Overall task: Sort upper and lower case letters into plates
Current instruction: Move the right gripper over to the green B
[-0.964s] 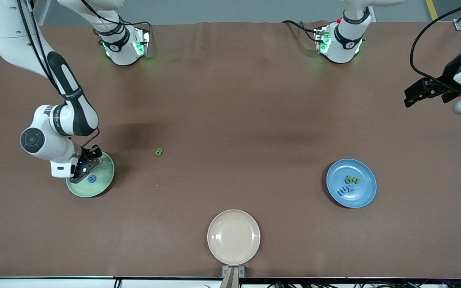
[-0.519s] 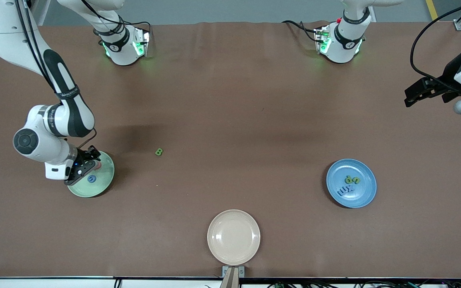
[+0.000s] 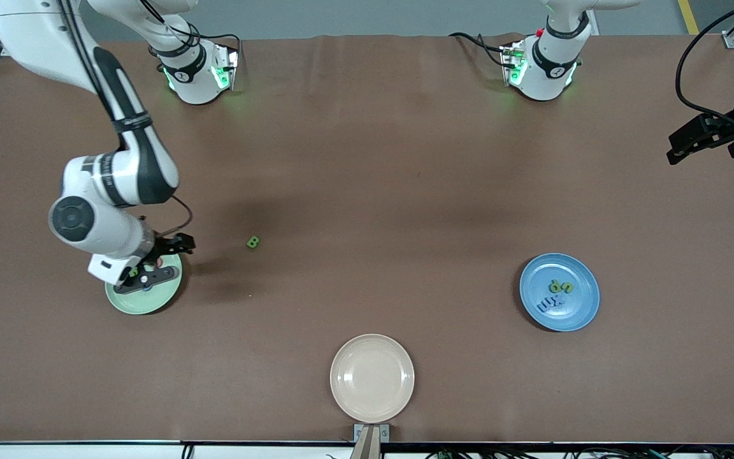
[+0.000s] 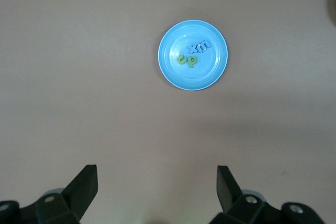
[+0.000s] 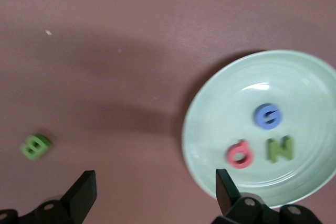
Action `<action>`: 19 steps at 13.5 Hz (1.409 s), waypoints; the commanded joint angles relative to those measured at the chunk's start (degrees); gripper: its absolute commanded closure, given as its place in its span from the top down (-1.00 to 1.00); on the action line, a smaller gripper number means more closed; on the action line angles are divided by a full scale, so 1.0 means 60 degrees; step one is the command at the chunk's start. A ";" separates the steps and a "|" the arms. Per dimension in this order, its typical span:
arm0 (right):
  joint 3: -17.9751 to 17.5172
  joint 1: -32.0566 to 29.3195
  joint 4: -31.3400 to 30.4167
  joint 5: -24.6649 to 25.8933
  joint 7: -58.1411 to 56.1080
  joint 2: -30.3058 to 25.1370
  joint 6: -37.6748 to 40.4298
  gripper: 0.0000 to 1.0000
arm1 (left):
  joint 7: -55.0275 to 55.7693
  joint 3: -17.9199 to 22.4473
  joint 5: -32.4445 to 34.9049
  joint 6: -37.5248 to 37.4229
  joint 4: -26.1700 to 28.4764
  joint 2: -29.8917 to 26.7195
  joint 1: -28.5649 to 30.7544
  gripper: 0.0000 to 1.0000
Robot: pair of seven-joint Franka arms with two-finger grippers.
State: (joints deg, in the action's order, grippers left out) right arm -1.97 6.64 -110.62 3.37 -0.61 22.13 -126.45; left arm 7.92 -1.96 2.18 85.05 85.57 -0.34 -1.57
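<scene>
Front view shows the right gripper [image 3: 157, 264] above the edge of the mint green plate [image 3: 131, 303] that faces the table's middle, at the right arm's end of the table; its fingers stand spread with nothing between them. The right wrist view confirms this: 3 capitals lie in that plate [image 5: 310, 77], a blue G [image 5: 267, 116], a red letter [image 5: 240, 156] that may be a Q or D, and a green N [image 5: 279, 149], so this plate looks meant for upper case.

A green B [image 3: 253, 242] lies alone on the brown table [image 3: 367, 159], near the mint plate and a little farther from the front camera. As a capital it probably belongs with the G and N, and the empty, spread fingers suit reaching for it next.

At the left arm's end, the blue plate [image 3: 583, 312] holds 4 small letters, 2 green and 2 blue, apparently lower case. The left gripper [image 3: 701, 137] hangs open high over that end of the table, waiting.

A cream plate [image 3: 372, 378] sits empty nearest the front camera, seemingly unused in the sort.
</scene>
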 commanded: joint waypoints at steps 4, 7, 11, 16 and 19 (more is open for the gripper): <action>0.0035 0.1352 -0.0298 -0.0369 0.5368 -0.0100 -0.0471 1.00 | -0.0162 -0.0054 -0.0172 0.0151 0.0108 -0.0120 0.0012 1.00; 0.0035 0.1632 -0.0357 -0.0956 0.6558 0.0017 -0.0693 0.99 | -0.0162 -0.0054 -0.0187 0.0210 0.0078 -0.0120 0.0012 1.00; 0.0050 0.1793 -0.0371 -0.1030 0.7176 0.0090 -0.0780 0.97 | -0.0162 -0.0040 -0.0187 0.0312 0.0093 -0.0105 0.0012 1.00; 0.0050 0.2072 -0.1176 -0.1016 0.7674 0.0076 -0.1748 1.00 | -0.0162 -0.0040 -0.0187 0.0546 0.0166 -0.0046 -0.0003 1.00; 0.0050 0.2292 -0.1630 -0.1016 0.7689 0.0003 -0.1631 0.98 | -0.0104 -0.0040 -0.0201 0.0547 0.0166 -0.0119 0.0012 1.00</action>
State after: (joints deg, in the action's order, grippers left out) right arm -2.03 19.11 -117.81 -2.18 44.59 23.26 -135.64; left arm 7.91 -2.31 2.15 87.69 86.09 -0.15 -1.69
